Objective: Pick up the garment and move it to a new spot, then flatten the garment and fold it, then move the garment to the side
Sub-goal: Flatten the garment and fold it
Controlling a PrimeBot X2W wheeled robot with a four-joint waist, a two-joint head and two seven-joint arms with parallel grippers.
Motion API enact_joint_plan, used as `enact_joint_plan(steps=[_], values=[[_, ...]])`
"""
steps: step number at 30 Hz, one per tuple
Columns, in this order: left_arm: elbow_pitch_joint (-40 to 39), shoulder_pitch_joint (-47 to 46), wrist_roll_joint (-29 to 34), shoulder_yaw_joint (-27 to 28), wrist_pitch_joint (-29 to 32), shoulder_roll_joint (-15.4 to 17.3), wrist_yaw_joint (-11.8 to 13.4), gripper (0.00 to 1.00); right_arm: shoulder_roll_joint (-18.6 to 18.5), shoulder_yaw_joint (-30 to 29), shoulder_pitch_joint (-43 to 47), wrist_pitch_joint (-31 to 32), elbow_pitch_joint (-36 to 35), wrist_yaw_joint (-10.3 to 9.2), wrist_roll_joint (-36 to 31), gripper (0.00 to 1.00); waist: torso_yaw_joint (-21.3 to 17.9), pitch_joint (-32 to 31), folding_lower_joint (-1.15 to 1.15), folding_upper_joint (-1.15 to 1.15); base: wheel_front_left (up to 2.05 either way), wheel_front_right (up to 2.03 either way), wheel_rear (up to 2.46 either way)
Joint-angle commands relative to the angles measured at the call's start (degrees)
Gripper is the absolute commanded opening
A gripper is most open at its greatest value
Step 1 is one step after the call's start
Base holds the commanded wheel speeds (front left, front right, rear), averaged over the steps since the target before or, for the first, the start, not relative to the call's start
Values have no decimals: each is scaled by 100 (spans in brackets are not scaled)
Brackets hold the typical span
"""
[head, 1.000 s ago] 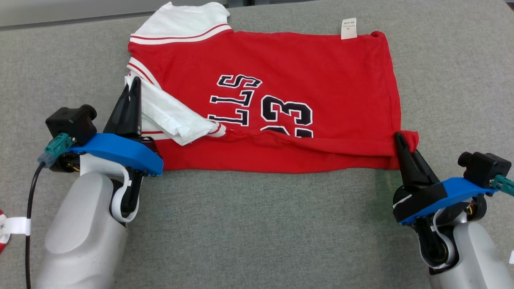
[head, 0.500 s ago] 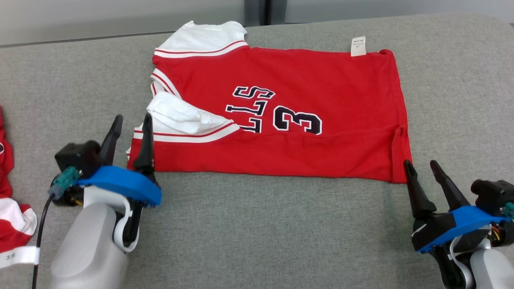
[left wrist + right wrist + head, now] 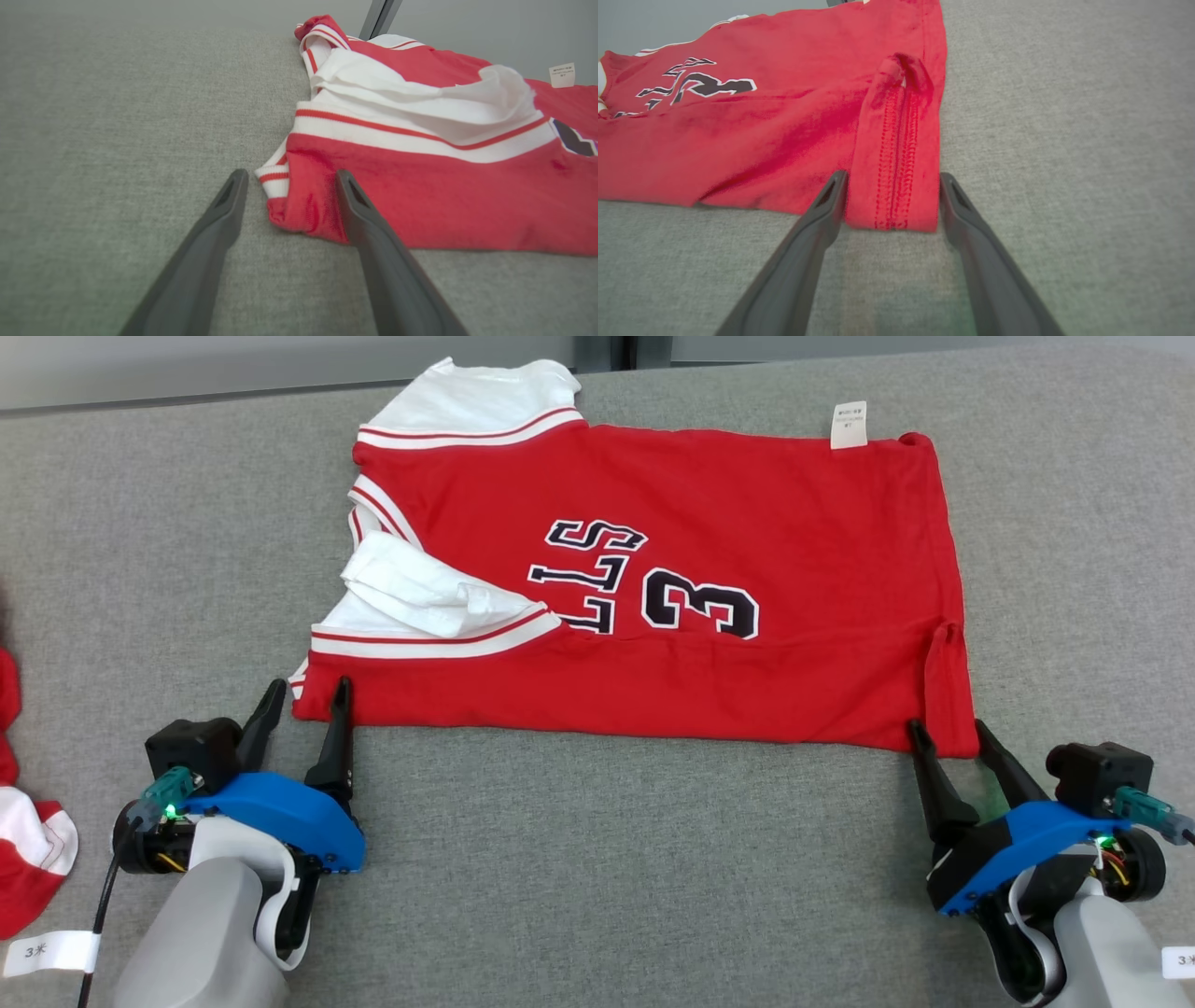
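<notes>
1. Grey fabric surface [image 3: 607,859] stretched across the head view. The red garment [image 3: 728,523] lay flat on it from centre towards 12 o'clock, with its near edge folded over, white sleeves at 10 and 11 o'clock and a white tag [image 3: 848,425] at 1 o'clock. The left gripper [image 3: 310,683] sat at 8 o'clock, fingers spread, at the garment's near left corner. The right gripper [image 3: 948,726] sat at 4 o'clock, likewise spread, at the near right corner. Another red-and-white cloth [image 3: 23,840] showed at 9 o'clock
2. Left wrist view: the left gripper [image 3: 292,173] stood parted around the striped corner of the garment [image 3: 444,200], pinching nothing; red cloth ran off towards 3 o'clock
3. Right wrist view: the right gripper [image 3: 893,175] stood apart on either side of the stitched hem corner of the garment [image 3: 738,140], which lay on the surface; dark lettering showed at 10 o'clock
</notes>
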Motion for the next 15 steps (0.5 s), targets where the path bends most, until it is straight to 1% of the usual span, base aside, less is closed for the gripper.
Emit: enact_joint_plan(steps=[1,5,6,7,8,9,15], values=[[88,14,-25,-40,49,-27,39,100,8,14,-86,-33,42,4,-39,100,-6,9,0,0,0,0,0],[219,48,-156,-121,184,-77,-4,100,75,69,-253,-115,354,4,-46,100,-6,34,0,0,0,0,0],[230,32,-186,-133,197,-106,-11,89,85,85,-288,-126,432,4,-38,50,0,37,0,0,0,0,0],[242,9,-223,-143,213,-136,-18,36,92,100,-333,-161,504,4,-30,15,9,37,0,0,0,0,0],[263,-28,-247,-161,232,-151,-26,6,98,116,-369,-201,556,5,-10,0,16,36,0,0,0,0,0],[284,-68,-261,-176,228,-155,-31,0,101,134,-391,-236,605,5,-2,0,20,32,0,0,0,0,0],[229,-124,-516,-95,-16,-213,-50,0,55,185,-421,-634,761,4,106,0,76,-213,0,0,0,0,0]])
